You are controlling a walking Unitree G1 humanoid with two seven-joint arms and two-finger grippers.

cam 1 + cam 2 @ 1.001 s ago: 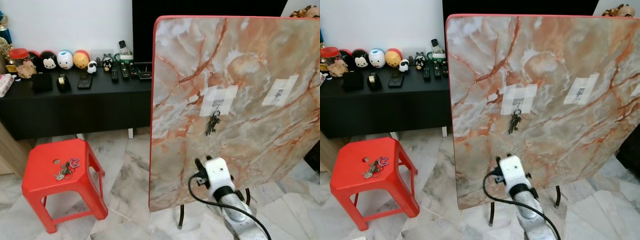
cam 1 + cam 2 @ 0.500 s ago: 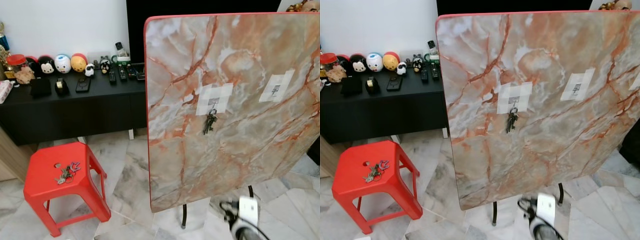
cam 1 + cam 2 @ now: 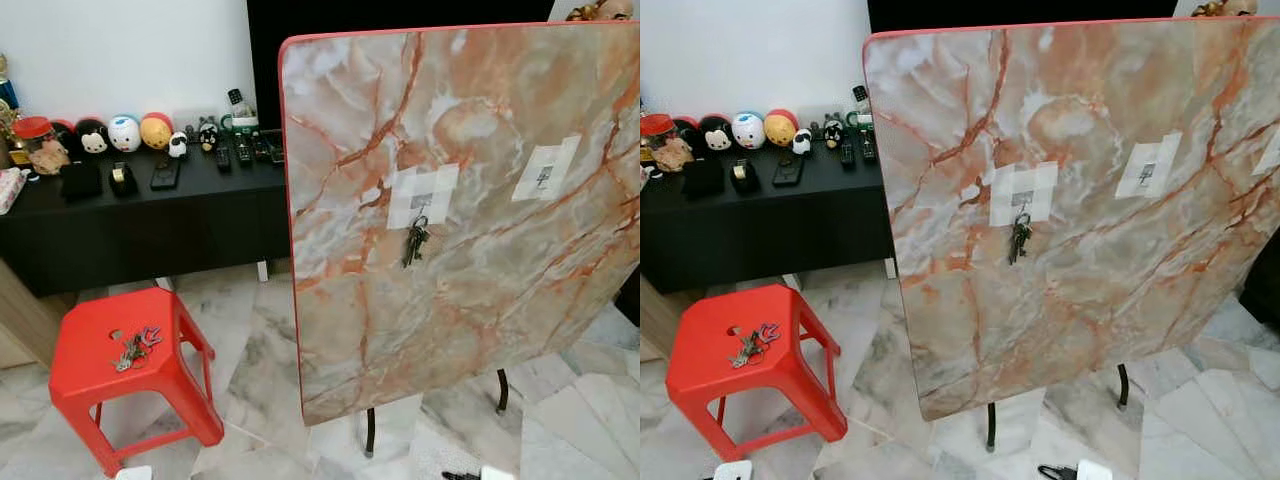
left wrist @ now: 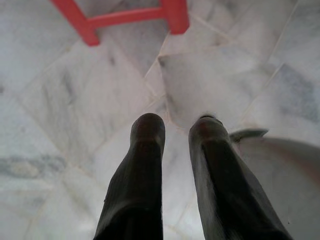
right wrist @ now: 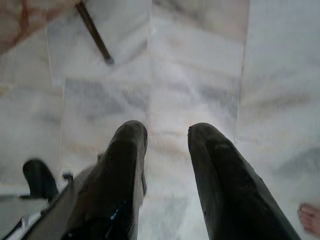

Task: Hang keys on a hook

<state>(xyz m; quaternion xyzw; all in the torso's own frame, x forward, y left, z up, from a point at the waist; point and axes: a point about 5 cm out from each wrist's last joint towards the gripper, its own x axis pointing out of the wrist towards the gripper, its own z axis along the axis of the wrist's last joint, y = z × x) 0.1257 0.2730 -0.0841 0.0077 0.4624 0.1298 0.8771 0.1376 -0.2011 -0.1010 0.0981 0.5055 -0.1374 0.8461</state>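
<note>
Left eye view: keys [image 3: 415, 243] hang on hook [image 3: 421, 207]; spare bunch [image 3: 133, 347] on red stool [image 3: 90, 375]. Both grippers' jaws slightly apart, empty, over floor.

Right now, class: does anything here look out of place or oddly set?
Yes. The marble tabletop stands tipped on edge like a wall, with hooks taped to it. One hook holds keys; another key bunch lies loose on the red stool.
</note>
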